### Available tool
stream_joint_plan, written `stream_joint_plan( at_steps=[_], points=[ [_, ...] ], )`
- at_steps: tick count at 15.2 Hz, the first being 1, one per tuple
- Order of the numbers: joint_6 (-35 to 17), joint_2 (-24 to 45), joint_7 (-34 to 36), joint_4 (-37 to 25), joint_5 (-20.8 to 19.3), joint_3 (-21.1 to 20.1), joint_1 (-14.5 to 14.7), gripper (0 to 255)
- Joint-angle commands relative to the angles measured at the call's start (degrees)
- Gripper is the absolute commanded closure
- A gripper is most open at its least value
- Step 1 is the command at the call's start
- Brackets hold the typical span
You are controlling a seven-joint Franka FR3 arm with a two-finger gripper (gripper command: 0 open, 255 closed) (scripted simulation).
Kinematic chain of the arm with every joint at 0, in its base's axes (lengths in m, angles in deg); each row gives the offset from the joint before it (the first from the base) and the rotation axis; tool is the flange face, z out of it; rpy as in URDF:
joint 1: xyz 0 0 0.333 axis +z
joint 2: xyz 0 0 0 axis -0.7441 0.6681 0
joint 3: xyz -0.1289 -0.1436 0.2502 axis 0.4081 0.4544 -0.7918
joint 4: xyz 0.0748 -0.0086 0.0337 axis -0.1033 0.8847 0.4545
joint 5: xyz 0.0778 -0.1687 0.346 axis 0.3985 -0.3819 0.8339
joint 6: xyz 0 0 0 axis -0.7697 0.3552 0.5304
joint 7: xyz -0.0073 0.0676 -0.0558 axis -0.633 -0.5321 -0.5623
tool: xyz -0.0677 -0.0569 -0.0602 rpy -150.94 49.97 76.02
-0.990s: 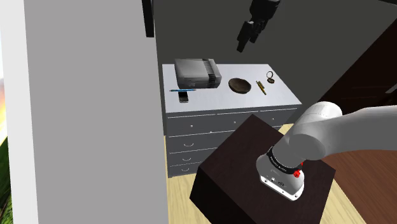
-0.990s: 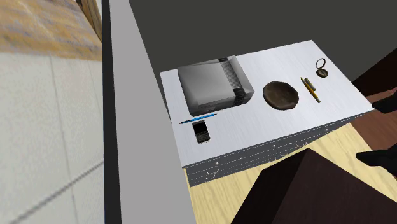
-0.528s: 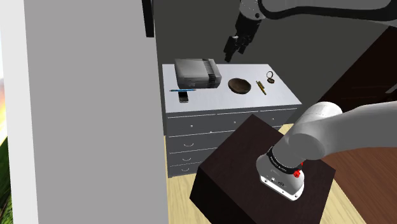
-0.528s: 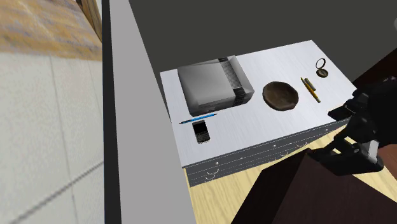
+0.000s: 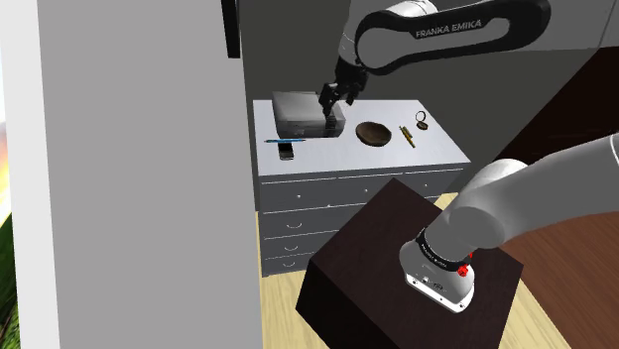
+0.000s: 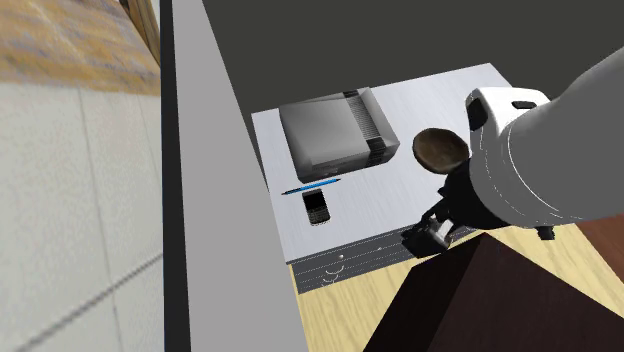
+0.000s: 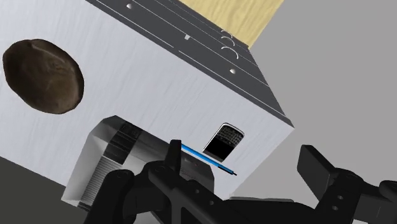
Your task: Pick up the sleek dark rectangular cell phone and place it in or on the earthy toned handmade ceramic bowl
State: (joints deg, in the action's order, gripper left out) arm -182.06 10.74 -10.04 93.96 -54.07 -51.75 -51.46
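The dark rectangular cell phone (image 5: pixel 287 150) (image 6: pixel 317 207) (image 7: pixel 226 140) lies flat near the front corner of the white dresser top (image 5: pixel 436 149), beside a blue pen (image 6: pixel 312 186). The brown rough bowl (image 5: pixel 373 132) (image 6: pixel 438 147) (image 7: pixel 43 75) sits mid-top, right beside my arm in the second exterior view. My gripper (image 5: pixel 331 99) (image 7: pixel 242 153) hangs above the top, over the grey box's edge, between the phone and the bowl. Its fingers (image 7: pixel 316 167) stand apart with nothing between them; it is open.
A grey console-like box (image 5: pixel 303 112) (image 6: pixel 335 128) (image 7: pixel 108 167) sits behind the phone. A yellow pen (image 5: pixel 407 136) and a small round object (image 5: pixel 421 122) lie beyond the bowl. A tall grey wall (image 5: pixel 139 169) flanks the dresser. The dark stand (image 5: pixel 407 268) is in front of the drawers.
The arm has swung down and toward the shoulder view's left, from high over the bowl to just above the grey box. In the second exterior view it now covers the dresser's right side.
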Motion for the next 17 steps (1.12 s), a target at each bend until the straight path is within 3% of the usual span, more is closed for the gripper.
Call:
stream_joint_plan(
  at_steps=[1, 9, 17],
  points=[
    [-4.4, 3.7, 2.1, 0.4, -0.3, -0.6, -0.5, 0],
    [-19.1, 20.7, 11.7, -2.5, -3.6, -2.6, -2.5, 0],
    [-29.3, 39.2, 23.0, -11.0, -10.2, -1.6, -2.4, 0]
  ],
)
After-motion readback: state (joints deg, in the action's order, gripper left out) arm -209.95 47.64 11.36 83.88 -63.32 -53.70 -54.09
